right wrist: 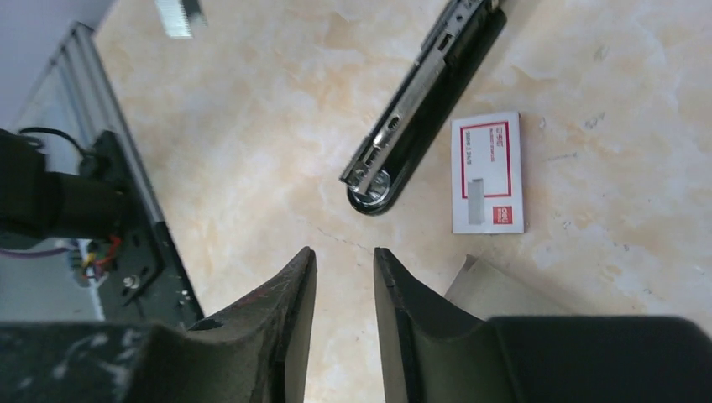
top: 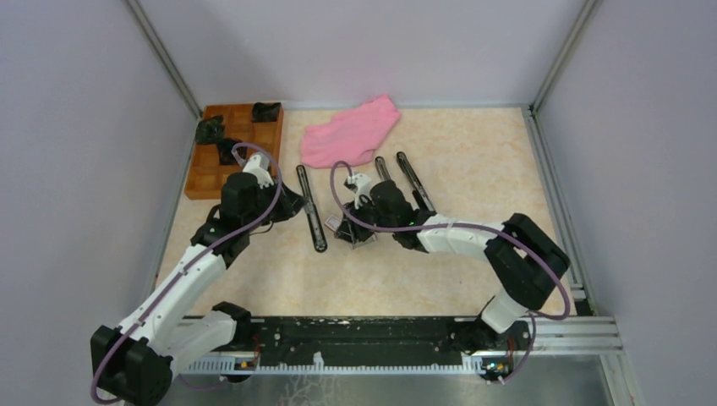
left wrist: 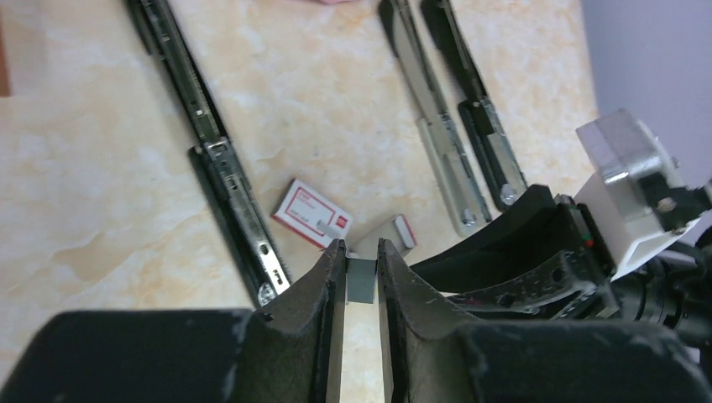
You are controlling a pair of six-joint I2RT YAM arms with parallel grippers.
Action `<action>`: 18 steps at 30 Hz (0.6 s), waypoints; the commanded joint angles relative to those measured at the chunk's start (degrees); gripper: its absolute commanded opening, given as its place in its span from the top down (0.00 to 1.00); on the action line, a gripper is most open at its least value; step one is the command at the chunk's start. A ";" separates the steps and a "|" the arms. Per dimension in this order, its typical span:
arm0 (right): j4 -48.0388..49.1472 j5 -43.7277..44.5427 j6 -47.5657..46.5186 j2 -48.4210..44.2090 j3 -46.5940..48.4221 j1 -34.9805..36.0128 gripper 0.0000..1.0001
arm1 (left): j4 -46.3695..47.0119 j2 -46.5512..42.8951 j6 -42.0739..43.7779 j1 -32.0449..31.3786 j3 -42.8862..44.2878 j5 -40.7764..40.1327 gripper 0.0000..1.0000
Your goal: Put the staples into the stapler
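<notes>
Two arms in play: left gripper [left wrist: 361, 250] pinches the staples [left wrist: 361, 281] tight, near the open stapler [left wrist: 225, 164]. I'd square them to its channel before lowering, no tilt. Meanwhile the right gripper [right wrist: 344, 256] hangs part-open, holding nothing.

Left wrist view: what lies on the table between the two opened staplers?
A red-and-white staple box and a greyish box piece beside it lie between the left stapler and the right stapler. The left wrist view shows this most clearly.
</notes>
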 commanded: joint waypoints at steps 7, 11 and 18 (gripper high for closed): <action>-2.33 15.91 -5.63 11.60 7.72 7.82 0.79 | -7.71 -0.57 2.45 -0.10 1.93 -7.56 0.76; -1.28 18.63 -4.94 14.58 8.58 8.70 0.80 | -8.47 -0.72 2.49 -0.08 1.71 -7.98 0.76; 1.19 18.39 -3.41 18.53 9.17 9.67 0.83 | -9.47 -1.05 2.25 -0.05 1.31 -8.56 0.76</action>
